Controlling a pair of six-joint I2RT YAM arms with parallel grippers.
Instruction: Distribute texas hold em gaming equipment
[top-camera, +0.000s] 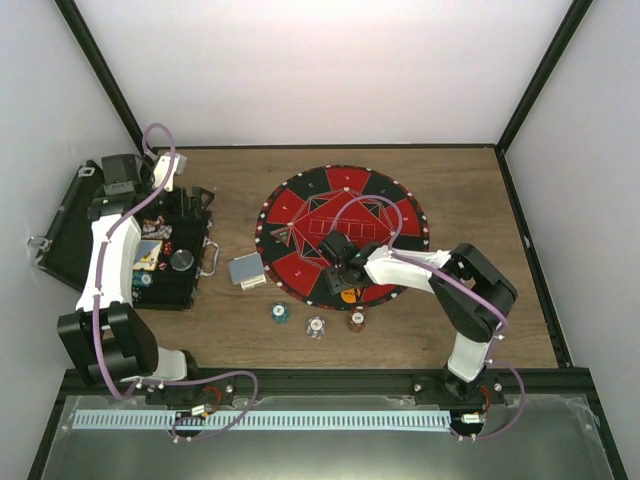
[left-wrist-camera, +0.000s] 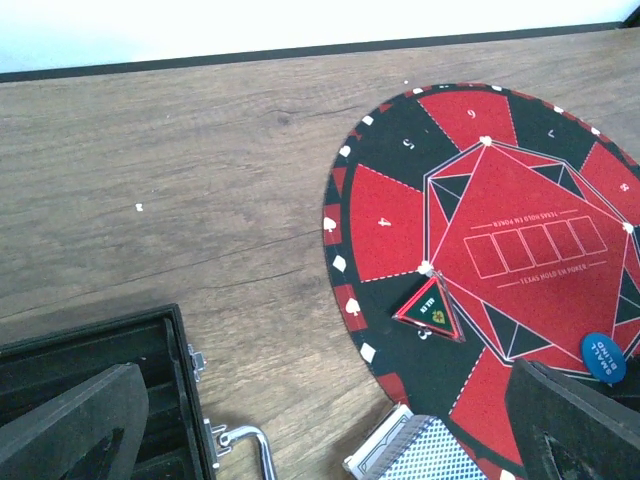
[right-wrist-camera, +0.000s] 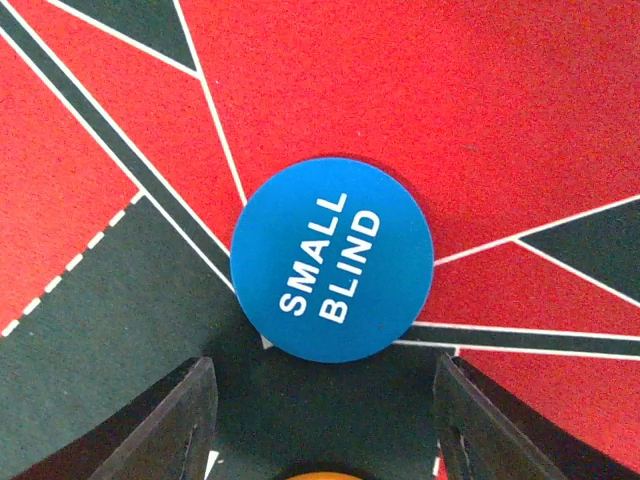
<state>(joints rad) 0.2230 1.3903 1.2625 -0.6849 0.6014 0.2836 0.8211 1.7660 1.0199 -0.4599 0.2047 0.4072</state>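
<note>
Wood-grain table (top-camera: 470, 210): brown, carrying round red-and-black mat (top-camera: 300, 215).
Walls (top-camera: 300, 70): plain white.
Blue disc (right-wrist-camera: 332, 258): flat on mat, marked SMALL BLIND.
Right gripper (right-wrist-camera: 325, 420): fingers parted, nothing held, just short of disc.
Left gripper (left-wrist-camera: 325, 400): spread wide, empty.

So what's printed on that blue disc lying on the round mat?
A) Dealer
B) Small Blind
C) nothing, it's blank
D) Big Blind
B: in the right wrist view the blue disc, lying flat on the red-and-black mat, reads SMALL BLIND in white capitals.
</note>
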